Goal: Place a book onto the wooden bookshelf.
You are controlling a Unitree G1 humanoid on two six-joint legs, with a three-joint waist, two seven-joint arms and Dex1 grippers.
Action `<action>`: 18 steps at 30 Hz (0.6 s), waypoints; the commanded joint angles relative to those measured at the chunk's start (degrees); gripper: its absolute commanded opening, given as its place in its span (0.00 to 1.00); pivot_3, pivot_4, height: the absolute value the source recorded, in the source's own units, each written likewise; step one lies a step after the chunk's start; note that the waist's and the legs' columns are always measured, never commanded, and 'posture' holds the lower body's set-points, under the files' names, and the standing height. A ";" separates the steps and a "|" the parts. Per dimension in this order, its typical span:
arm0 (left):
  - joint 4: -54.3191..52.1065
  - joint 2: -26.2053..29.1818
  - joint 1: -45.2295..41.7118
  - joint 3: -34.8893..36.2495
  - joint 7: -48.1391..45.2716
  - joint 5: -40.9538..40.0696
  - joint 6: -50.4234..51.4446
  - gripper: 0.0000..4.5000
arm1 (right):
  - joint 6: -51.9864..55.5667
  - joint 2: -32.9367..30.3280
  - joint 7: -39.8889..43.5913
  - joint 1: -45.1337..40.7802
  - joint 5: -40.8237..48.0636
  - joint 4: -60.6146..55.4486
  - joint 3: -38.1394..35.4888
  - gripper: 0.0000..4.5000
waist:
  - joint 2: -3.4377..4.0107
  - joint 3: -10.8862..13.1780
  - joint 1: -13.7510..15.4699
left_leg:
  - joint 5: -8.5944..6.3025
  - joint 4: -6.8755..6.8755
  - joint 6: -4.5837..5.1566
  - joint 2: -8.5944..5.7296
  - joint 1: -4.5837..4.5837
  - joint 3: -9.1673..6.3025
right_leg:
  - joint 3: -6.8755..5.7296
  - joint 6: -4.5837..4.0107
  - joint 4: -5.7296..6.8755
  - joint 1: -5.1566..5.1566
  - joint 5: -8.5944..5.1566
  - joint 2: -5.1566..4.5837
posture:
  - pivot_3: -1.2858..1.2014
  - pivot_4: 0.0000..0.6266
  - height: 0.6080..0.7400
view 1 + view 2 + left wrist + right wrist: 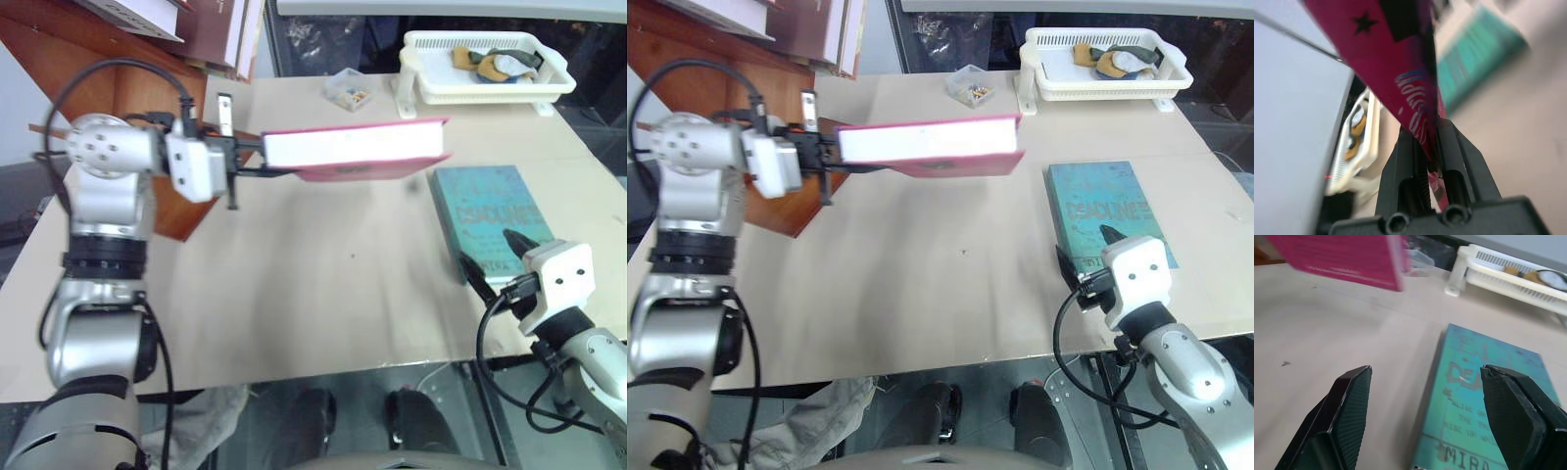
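The left hand (257, 157) is clamped on one thick pink paperback book (358, 149), held level above the beige counter (294, 284) beside the reddish-brown wooden bookshelf (93, 69). The right hand (1425, 416) is spread wide, empty, over one teal-green book (1112, 211).

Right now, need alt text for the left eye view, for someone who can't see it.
The left gripper holds a thick bright pink paperback book level above a beige table, beside a reddish-brown wooden bookshelf. The right gripper hangs open over a teal-green book; a white plastic basket sits at the far edge.
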 commanded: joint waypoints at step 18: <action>-11.86 30.64 19.36 21.07 -2.91 -6.44 3.27 0.00 | -6.77 3.24 22.22 -22.07 -0.32 20.95 2.84 0.81 | -0.14 0.29 -2.50 | -0.12 0.05 0.19 0.10 0.03 -0.01 | -0.10 0.04 0.11 0.01 -0.02 0.06 | 0.52 0.24 1.00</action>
